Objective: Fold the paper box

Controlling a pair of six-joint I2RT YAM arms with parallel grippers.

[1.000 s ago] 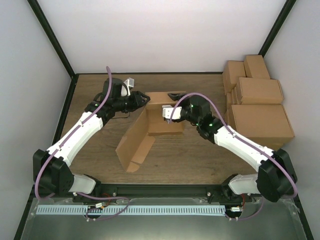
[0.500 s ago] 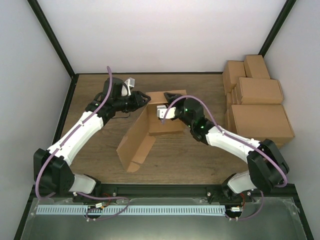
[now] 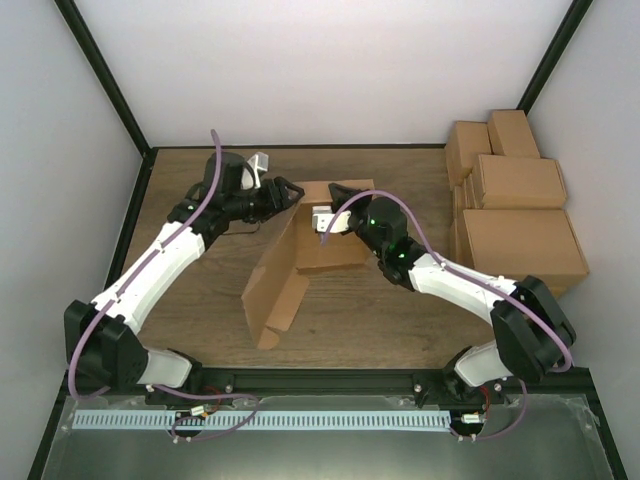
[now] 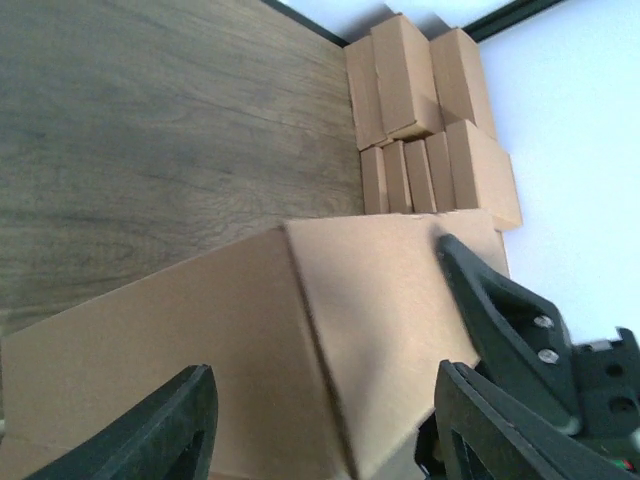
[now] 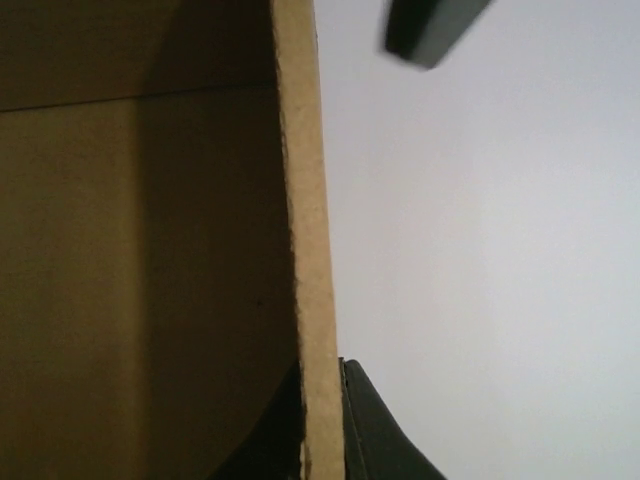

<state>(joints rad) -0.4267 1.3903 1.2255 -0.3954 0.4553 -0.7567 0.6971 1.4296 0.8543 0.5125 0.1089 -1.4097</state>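
Observation:
The paper box [image 3: 300, 262], a brown cardboard sheet partly folded up, stands mid-table with one long panel sloping down toward the near edge. My right gripper [image 3: 340, 189] is shut on the top edge of its raised back wall. In the right wrist view the cardboard edge [image 5: 310, 250] runs straight between the pinched fingers of that gripper [image 5: 322, 435]. My left gripper [image 3: 289, 189] hovers open at the wall's upper left corner. In its wrist view the box [image 4: 230, 330] lies between its spread jaws [image 4: 325, 430] without touching them.
A stack of finished brown cartons [image 3: 515, 210] fills the back right corner of the table and also appears as cartons [image 4: 420, 110] in the left wrist view. White walls close the table at the back and sides. Bare wood [image 3: 190, 300] lies left of the box.
My right gripper moved to the back wall's top edge and shut on it. The left gripper opened, letting go of the cardboard. The box's near panel shifted slightly right.

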